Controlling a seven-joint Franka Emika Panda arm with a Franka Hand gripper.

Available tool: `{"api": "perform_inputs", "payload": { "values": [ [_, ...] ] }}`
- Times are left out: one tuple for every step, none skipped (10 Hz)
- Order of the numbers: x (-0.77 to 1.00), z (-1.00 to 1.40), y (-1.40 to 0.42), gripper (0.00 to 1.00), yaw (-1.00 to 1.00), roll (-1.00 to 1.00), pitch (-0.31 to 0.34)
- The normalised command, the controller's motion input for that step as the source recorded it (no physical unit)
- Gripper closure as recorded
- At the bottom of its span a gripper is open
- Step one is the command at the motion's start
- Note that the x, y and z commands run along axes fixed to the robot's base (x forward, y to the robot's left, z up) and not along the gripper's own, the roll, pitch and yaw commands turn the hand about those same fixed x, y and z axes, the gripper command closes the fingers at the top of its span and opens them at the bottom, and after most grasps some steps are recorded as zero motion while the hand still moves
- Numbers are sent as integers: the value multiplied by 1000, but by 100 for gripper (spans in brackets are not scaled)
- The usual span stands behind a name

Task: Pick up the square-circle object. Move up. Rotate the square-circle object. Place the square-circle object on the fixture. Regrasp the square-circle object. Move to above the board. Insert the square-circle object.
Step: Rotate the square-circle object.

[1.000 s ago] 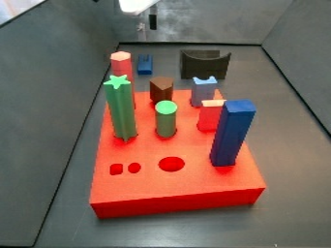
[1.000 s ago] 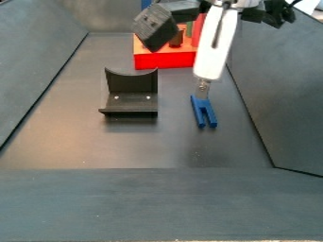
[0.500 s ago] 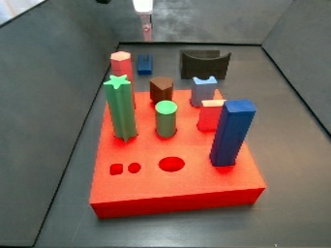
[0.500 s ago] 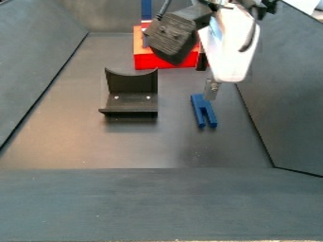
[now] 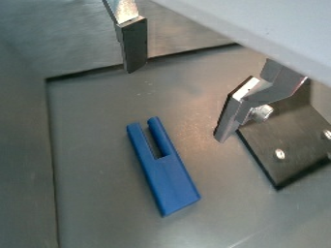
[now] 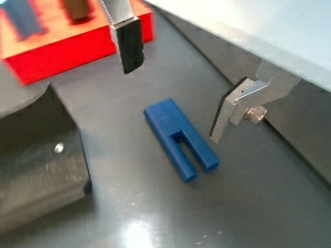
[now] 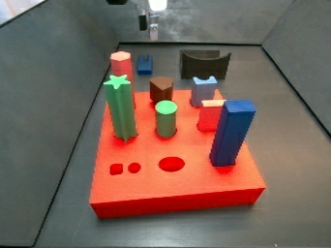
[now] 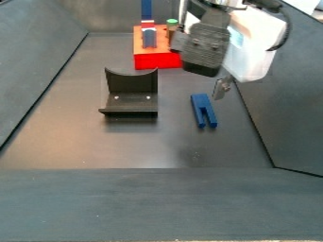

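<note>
While your gripper (image 6: 181, 82) hangs spread wide and empty just above the square-circle object (image 6: 183, 139), that piece lies flat on the floor beside the fixture (image 8: 128, 92). You have every step ahead, pickup included.

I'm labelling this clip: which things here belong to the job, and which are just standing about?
Job:
square-circle object, flat on the floor
fixture
board
end effector, open, above the object

Standing about:
green star post
tall blue post
green cylinder
</note>
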Motion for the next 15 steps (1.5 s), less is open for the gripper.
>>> {"api": "perform_inputs", "payload": {
  "values": [
    [7,-35,-10,0,1000,-9,12],
    [8,-34,-10,0,1000,-9,13],
    [8,-34,-10,0,1000,-10,14],
    [8,-34,-10,0,1000,-11,15],
    [8,-34,-10,0,1000,-12,16],
    [8,-34,-10,0,1000,-13,17],
    [8,-33,-10,0,1000,-14,19],
    [8,-33,-10,0,1000,-15,20],
    [8,-33,-10,0,1000,-17,23],
    [8,-33,-10,0,1000,-19,26],
    [8,-33,-9,0,1000,-20,28],
    [9,-32,-9,0,1000,-26,35],
    [9,-31,-10,0,1000,-31,42],
    [9,-31,-10,0,1000,-39,52],
    [9,-30,-9,0,788,-40,54]
  ]
}}
